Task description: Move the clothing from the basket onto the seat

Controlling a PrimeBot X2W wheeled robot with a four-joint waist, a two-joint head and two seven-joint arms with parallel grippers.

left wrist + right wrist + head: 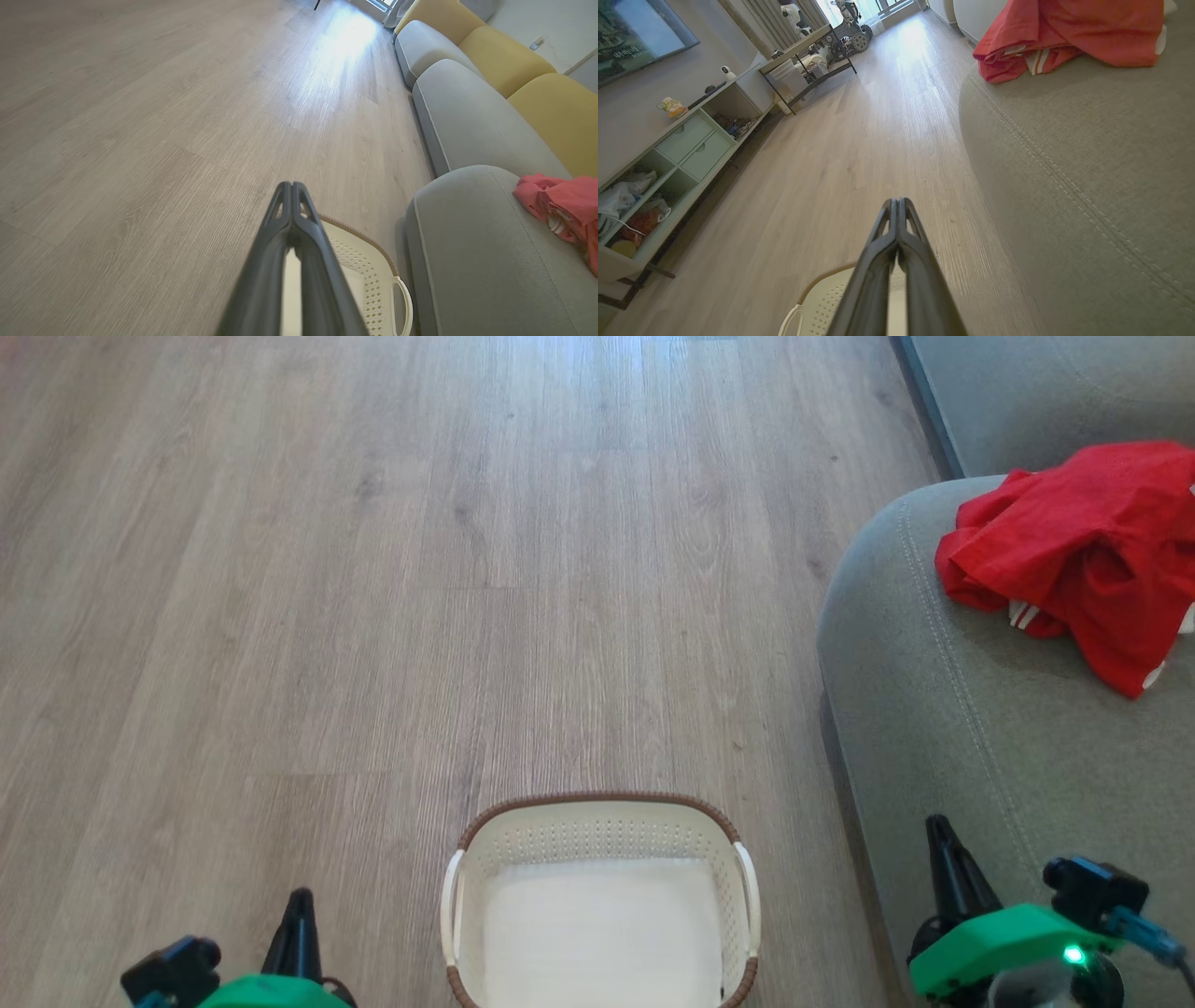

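**Red clothing lies on the sofa seat; basket stands on the floor**

A white perforated basket point(597, 833) with a brown woven rim stands on the pale wood floor point(373, 569), at the bottom centre of the head view. Its white bottom is in plain sight. Just beside it, on the robot's right, is the rounded edge of a grey-green seat point(934, 728) with stitched seams.

The clothing point(1074, 551), a crumpled bright red heap with a few white stripes, lies on top of the seat, near its rounded end and well apart from the basket.

The left jaws are at the lower left, above the floor and to the left of the basket. The right jaws are at the lower right, above the seat's front edge. In both wrist views the two dark fingers meet at their tips, so both pairs of jaws are closed and grip nothing.

Yellow back cushions point(504, 56) run along the sofa. A low shelf unit point(686, 144) with pale green drawers lines the facing wall.
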